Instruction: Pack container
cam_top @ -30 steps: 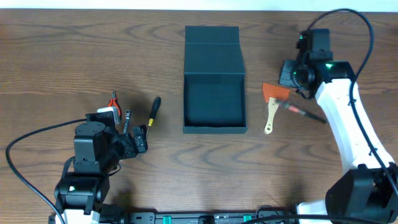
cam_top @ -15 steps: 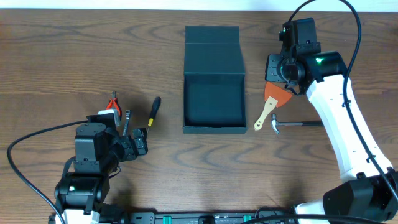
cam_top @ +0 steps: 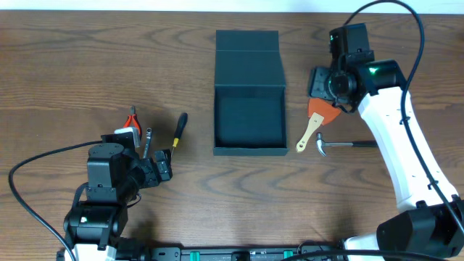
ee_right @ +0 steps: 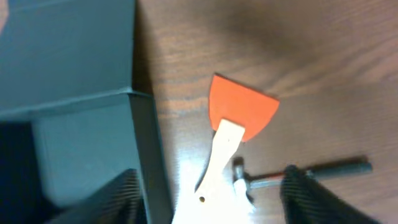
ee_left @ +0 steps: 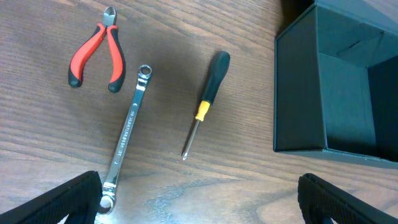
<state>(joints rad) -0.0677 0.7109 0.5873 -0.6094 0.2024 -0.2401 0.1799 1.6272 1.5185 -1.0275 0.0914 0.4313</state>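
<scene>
The container (cam_top: 250,116) is a dark teal square box standing open at the table's middle, its flap lid (cam_top: 247,54) laid back; its inside shows nothing in it. My right gripper (cam_top: 324,93) hovers open to the right of the box, above an orange scraper (cam_top: 320,114) with a pale wooden handle. In the right wrist view the handle (ee_right: 216,163) and a small hammer (ee_right: 298,175) lie between the spread jaws of the right gripper (ee_right: 208,205), beside the container wall (ee_right: 148,149). My left gripper (cam_top: 161,164) is open over bare wood (ee_left: 202,208).
Near the left gripper lie red-handled pliers (ee_left: 93,53), a steel wrench (ee_left: 127,134) and a black screwdriver (ee_left: 205,102), all left of the container (ee_left: 339,93). The hammer (cam_top: 344,145) lies right of the box's front corner.
My right arm swung back and left over the scraper, and its jaws went from shut to open. The hammer came to lie nearer the front. The scraper's handle turned toward the box. The left arm stayed still.
</scene>
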